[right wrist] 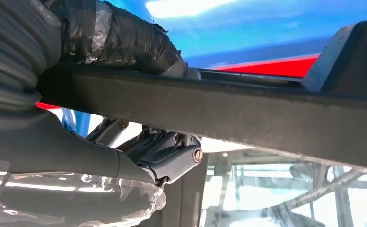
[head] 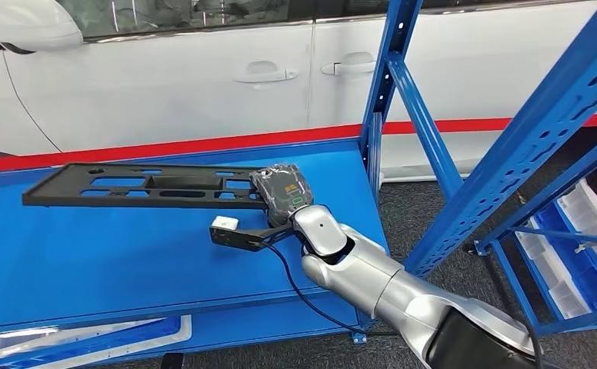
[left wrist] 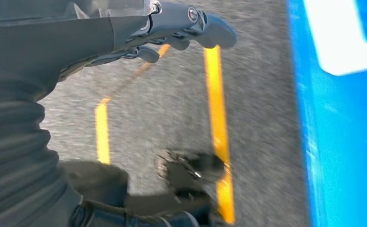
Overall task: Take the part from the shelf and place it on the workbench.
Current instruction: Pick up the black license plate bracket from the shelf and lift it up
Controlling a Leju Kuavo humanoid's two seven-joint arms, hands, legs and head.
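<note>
Right hand (head: 281, 194) grips the black part (head: 145, 185) at its end, over the blue shelf (head: 111, 254); fingers (right wrist: 167, 158) clamped round its edge. No legible writing.

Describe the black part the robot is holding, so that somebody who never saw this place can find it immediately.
Look at the blue shelf surface in front of the white car. Over it the right hand grips one end of the black part, a long flat frame with several slot-shaped openings. It is the only large black piece there; the small black bracket with a white block by the wrist is much shorter.
</note>
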